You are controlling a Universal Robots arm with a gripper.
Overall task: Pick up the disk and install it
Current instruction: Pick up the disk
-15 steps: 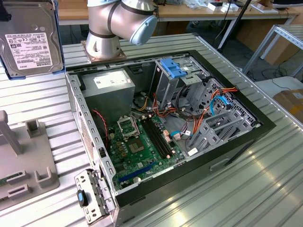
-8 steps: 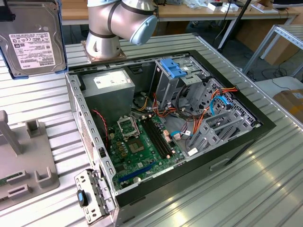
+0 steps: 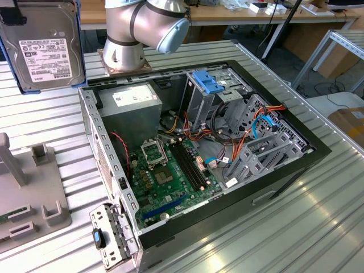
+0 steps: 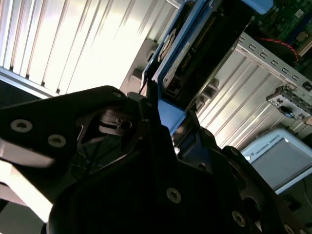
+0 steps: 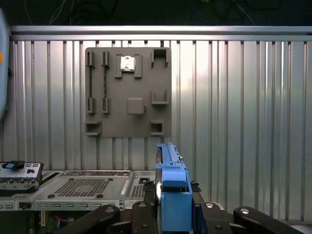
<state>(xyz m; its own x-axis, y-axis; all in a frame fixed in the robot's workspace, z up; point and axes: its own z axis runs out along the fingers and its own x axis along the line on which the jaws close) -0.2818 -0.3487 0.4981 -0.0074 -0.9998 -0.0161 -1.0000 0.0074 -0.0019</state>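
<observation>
Claw (image 5: 174,194) clamped hard on the disk (image 5: 170,165): in the first wrist view the black fingers (image 5: 149,195) press in from either side of the bright blue carrier. The drive stands edge-on between them, lifted off the ribbed metal table (image 5: 243,122), and its lower end is buried among the fingers. Second wrist view, same grip: the disk (image 4: 195,53) juts out past the dark claw body with its connector edge in sight, though the far finger's contact is lost in shadow. In the exterior view the disk (image 3: 42,48) hangs label-side to the camera over the table's edge on the exterior view's left, its top cut off by the frame. The arm (image 3: 142,28) stands at the table's back edge. Below, a grey fixture plate (image 5: 127,92) lies flat on the table. The open computer case (image 3: 273,187) sits mid-table with its motherboard (image 3: 170,176) exposed, and the disk is outside it.
</observation>
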